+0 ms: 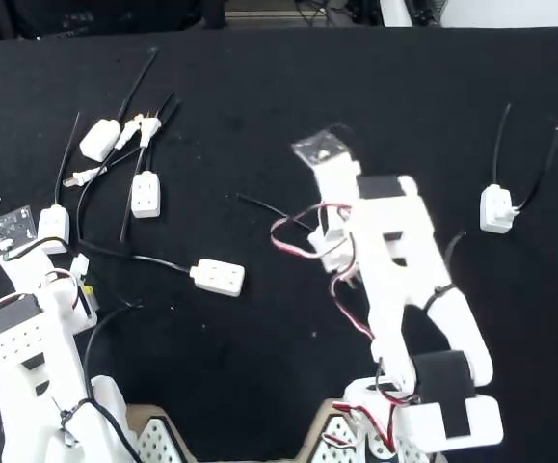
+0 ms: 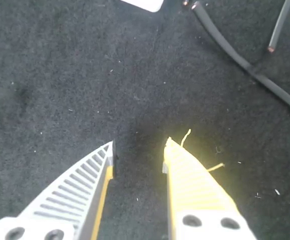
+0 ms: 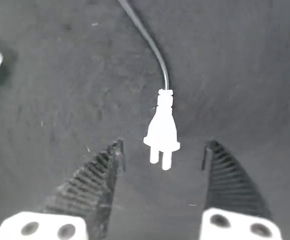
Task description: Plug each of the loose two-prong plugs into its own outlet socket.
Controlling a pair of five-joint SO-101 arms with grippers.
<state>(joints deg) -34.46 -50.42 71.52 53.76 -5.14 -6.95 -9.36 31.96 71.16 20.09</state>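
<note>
**Right hand spread wide over a loose plug**

The right hand (image 3: 164, 144) stands wide open just above the table (image 3: 255, 60), one finger to each side of a white two-prong plug (image 3: 162, 131); it holds nothing. The plug lies flat between the fingers and touches neither; its prongs point towards the wrist; its thin dark cord (image 3: 150, 45) curves away beyond it. The plug looks light and hard with a smooth moulded shell, so it could skid or twist under a pinch; the cord looks springy enough to tug it round; the best hold is probably across the broad shoulder of the body just behind the prongs, never on the prongs or the cord. The left hand (image 2: 137, 155) is open too, empty over bare table; black cables (image 2: 245, 65) lie farther off. Farther out, in the high view, a white outlet block (image 1: 218, 277) lies between the two arms.
</note>
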